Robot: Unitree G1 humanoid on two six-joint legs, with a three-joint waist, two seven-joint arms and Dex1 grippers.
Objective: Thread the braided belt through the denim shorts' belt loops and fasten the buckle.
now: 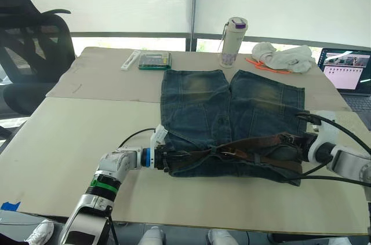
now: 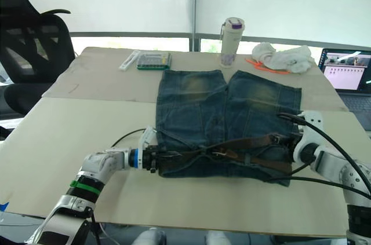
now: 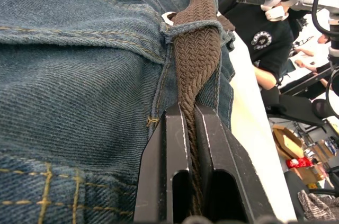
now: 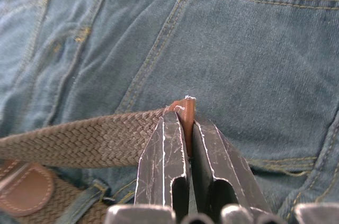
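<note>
The denim shorts [image 1: 232, 106] lie flat on the table, waistband toward me. The braided belt [image 1: 255, 141] runs along that waistband in two crossing strands. My left gripper [image 1: 168, 158] is at the waistband's left end, shut on the belt. In the left wrist view the brown braid [image 3: 196, 54] passes under a belt loop [image 3: 193, 27] just beyond my fingers [image 3: 164, 171]. My right gripper [image 1: 298, 141] is at the right end, shut on the belt's leather tip [image 4: 185, 110] over a front pocket. A pale glint mid-waistband may be the buckle [image 1: 231, 153].
Behind the shorts stand a bottle [image 1: 233, 41] and a white cloth bundle [image 1: 284, 57]. A laptop [image 1: 348, 71] sits at the far right. A green box [image 1: 155, 60] lies at the back left, with a black chair [image 1: 29, 48] beyond the table's left edge.
</note>
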